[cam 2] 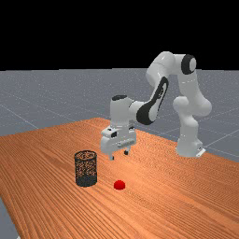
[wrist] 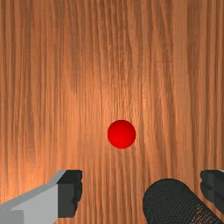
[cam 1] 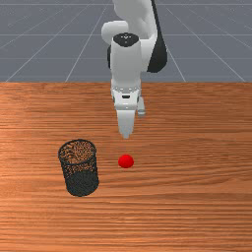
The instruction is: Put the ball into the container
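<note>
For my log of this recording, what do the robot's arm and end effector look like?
The arm is white, built of smooth, rounded segments with black sections at some joints and a dark, round cap above the hand. The end effector has a white body with small dark details and two fingers, pale grey with blocky, near-black tips. I make out no cables.

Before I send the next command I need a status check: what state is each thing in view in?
Gripper: open, holding nothing, raised above the table.
Ball: on the table, outside the container.
Container: upright on the table, ball not in it.
Arm: bent, reaching out over the table.
</note>
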